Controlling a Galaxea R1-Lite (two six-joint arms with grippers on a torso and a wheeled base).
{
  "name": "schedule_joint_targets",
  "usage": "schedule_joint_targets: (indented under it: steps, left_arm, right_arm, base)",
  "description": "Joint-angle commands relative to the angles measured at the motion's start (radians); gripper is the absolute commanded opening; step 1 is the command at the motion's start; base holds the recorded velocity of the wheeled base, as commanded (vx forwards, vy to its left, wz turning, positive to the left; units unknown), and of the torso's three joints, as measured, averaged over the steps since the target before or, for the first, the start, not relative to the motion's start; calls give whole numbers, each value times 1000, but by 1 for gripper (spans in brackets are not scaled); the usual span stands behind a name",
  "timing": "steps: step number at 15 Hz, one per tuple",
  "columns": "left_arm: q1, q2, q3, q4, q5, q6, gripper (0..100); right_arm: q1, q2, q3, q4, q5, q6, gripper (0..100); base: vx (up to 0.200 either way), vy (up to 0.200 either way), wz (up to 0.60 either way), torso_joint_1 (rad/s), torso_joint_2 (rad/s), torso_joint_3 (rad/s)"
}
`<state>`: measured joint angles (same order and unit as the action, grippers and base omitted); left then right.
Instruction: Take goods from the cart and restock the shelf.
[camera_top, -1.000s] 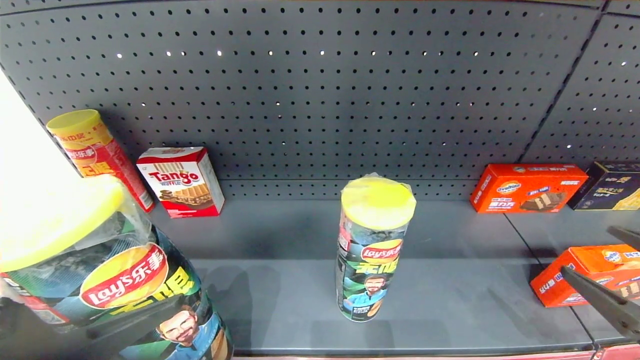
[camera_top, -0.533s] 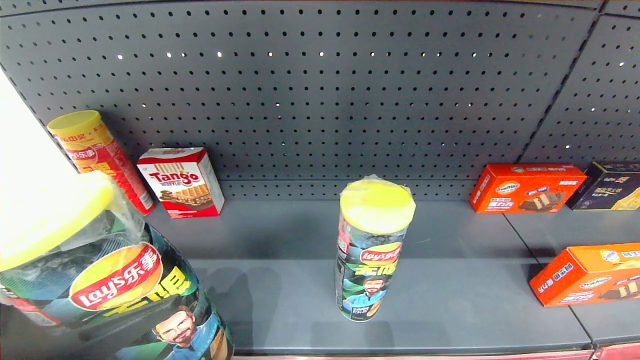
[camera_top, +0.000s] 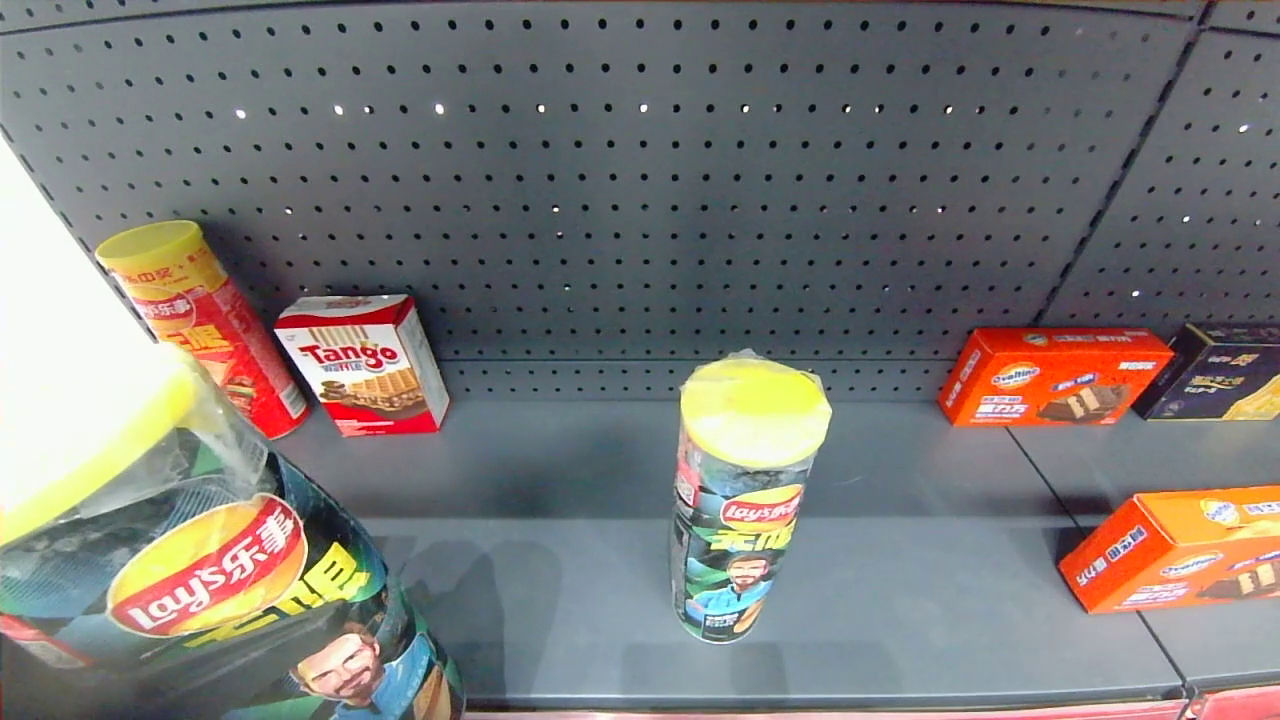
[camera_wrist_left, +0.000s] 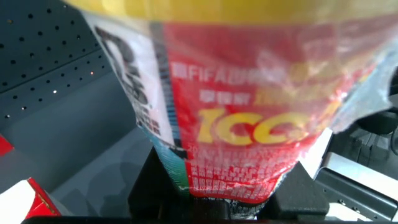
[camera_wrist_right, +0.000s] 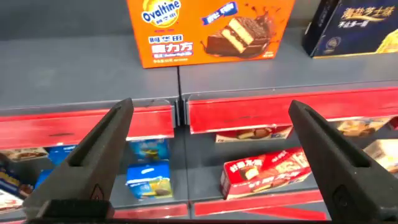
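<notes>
The left gripper (camera_wrist_left: 227, 202) is clamping low on the tall cardboard chip can with yellow plastic lid (camera_top: 200, 560), at the near left before the grey metal shelf (camera_top: 900, 590). The can is probably light, stiff yet easy to dent, and its film slippery. The right gripper (camera_wrist_right: 211, 165) is hanging with fingers wide apart. Free room is lying beside the upright twin can (camera_top: 745, 500).

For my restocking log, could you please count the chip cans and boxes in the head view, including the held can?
Chip cans: 3, red can, middle can, held can.
Boxes: 4, wafer box, rear orange box, front orange box, dark box.
Total: 7.
</notes>
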<state>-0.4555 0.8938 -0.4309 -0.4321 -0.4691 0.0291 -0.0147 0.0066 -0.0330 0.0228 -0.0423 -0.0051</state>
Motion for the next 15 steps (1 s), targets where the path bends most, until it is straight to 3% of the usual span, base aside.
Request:
schedule_joint_targets:
  steps: [1, 6, 8, 11, 15]
  left_arm:
    - [-2, -3, -3, 0, -2, 0, 0]
    - [-2, -6, -8, 0, -11, 0, 0]
    - [-2, -4, -34, 3, -11, 0, 0]
    - [-48, 34, -88, 12, 3, -3, 0]
    - [-38, 163, -181, 13, 12, -5, 0]
  right_arm:
    - [-1, -5, 21, -3, 73, -24, 100]
    - [-1, -5, 33, -27, 59, -6, 100]
    - [-1, -5, 33, -27, 59, -6, 100]
    - [-1, -5, 33, -27, 59, -6, 100]
    - [-1, -5, 33, -27, 59, -6, 100]
  base:
    - [0, 0, 0, 0, 0, 0]
    - [0, 0, 0, 0, 0, 0]
    - [0, 0, 0, 0, 0, 0]
    - [0, 0, 0, 0, 0, 0]
    - [0, 0, 0, 0, 0, 0]
